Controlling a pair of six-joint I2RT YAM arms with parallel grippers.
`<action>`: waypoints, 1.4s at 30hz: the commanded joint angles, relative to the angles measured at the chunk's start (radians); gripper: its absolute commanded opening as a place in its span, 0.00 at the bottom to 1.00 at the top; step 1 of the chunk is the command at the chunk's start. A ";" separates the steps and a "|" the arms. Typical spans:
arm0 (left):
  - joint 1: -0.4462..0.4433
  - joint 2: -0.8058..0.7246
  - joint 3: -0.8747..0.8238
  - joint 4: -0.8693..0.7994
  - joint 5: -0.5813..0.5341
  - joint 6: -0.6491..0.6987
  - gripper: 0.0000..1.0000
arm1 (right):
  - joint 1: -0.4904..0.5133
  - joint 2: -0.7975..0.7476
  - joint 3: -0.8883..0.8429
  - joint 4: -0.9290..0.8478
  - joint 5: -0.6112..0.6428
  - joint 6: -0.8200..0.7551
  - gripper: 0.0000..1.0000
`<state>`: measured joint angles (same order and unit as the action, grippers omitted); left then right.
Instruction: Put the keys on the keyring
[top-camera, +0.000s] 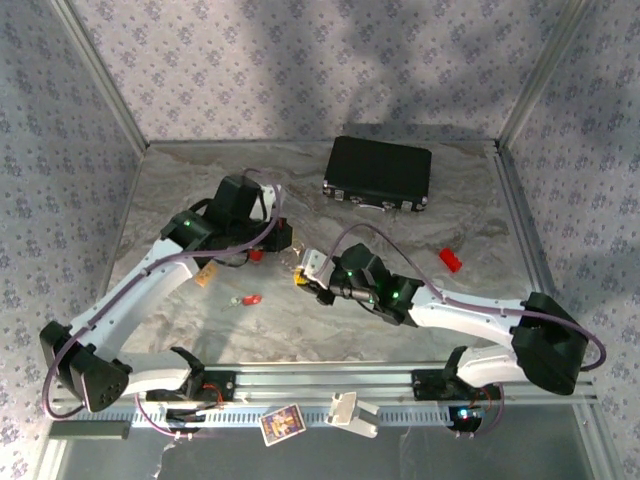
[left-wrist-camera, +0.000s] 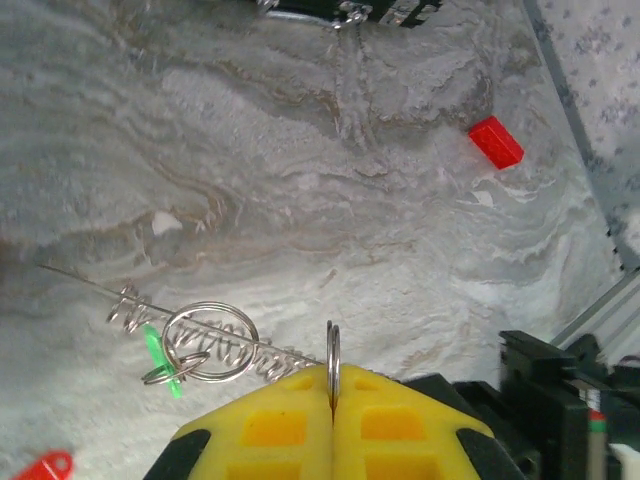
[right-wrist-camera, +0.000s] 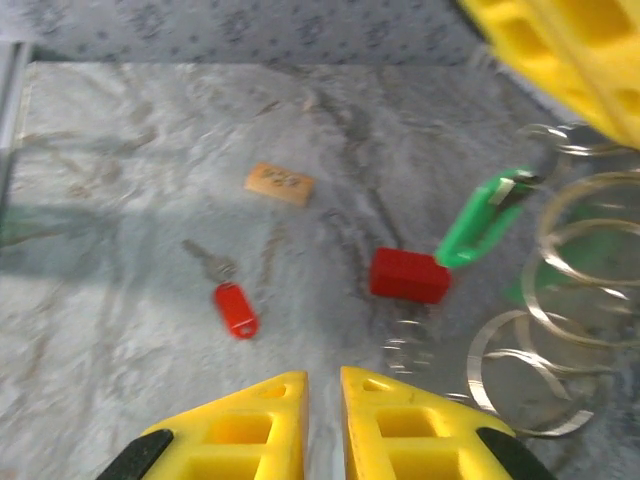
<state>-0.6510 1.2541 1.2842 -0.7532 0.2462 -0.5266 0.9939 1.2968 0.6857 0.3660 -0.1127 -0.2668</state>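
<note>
My left gripper (left-wrist-camera: 332, 395) is shut on a silvery split ring, the keyring (left-wrist-camera: 332, 350), held edge-on between its yellow fingers. Beside it a coiled wire (left-wrist-camera: 250, 350) carries a second ring (left-wrist-camera: 210, 342) and the green key (left-wrist-camera: 160, 358). In the right wrist view the green key (right-wrist-camera: 485, 215) hangs among silvery coils (right-wrist-camera: 560, 300), with the left gripper's finger (right-wrist-camera: 565, 45) above. The red key (right-wrist-camera: 232, 305) lies flat on the table, also visible as the red key (top-camera: 248, 299) from above. My right gripper (right-wrist-camera: 322, 400) hovers near it, open by a narrow gap, empty. From above, the left gripper (top-camera: 288, 236) and right gripper (top-camera: 318, 292) nearly meet.
A black case (top-camera: 378, 172) lies at the back. One red block (top-camera: 451, 260) sits to the right, another red block (right-wrist-camera: 410, 275) lies just past the red key. A tan tag (right-wrist-camera: 280, 183) lies farther left. Patterned walls enclose the marbled table (top-camera: 450, 220).
</note>
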 joint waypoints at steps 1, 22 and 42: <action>-0.009 0.039 0.076 -0.137 0.013 -0.240 0.00 | -0.023 0.011 -0.006 0.214 0.093 0.048 0.17; -0.002 0.099 0.103 -0.136 0.178 -0.958 0.00 | -0.062 -0.087 -0.158 0.274 -0.006 -0.124 0.26; -0.002 0.031 -0.003 -0.025 0.266 -1.180 0.00 | -0.112 -0.175 -0.181 0.256 -0.097 -0.184 0.21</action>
<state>-0.6502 1.3201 1.2839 -0.8288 0.4690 -1.5673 0.8745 1.1164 0.4828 0.6167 -0.1696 -0.4126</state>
